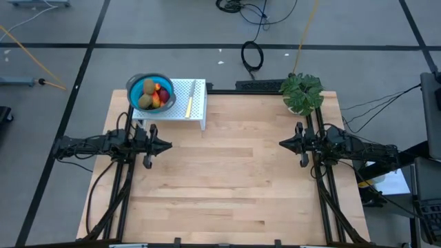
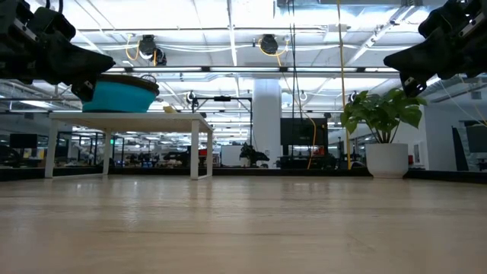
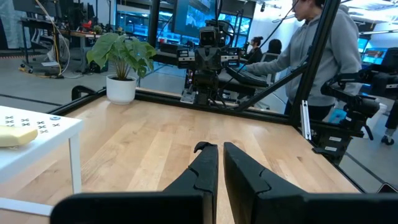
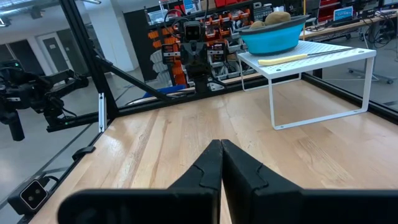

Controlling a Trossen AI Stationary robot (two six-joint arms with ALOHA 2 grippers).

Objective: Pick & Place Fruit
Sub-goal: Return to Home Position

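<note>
Fruit (image 1: 154, 96): piled in blue bowl (image 1: 136, 86) on white shelf (image 1: 196, 103), far left of table (image 1: 227, 186). Left gripper (image 1: 168, 145), right gripper (image 1: 282, 143): raised at opposite sides, empty, jaws nearly together and together. Step: homing, apparently near done. Next: settle parked, nothing to carry

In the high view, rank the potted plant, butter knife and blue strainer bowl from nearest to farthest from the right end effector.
Measured from the right end effector:
1. Potted plant, just behind it at the back right corner of the table.
2. Butter knife, on the right part of the white shelf.
3. Blue strainer bowl, holding fruit at the shelf's left end.
</note>
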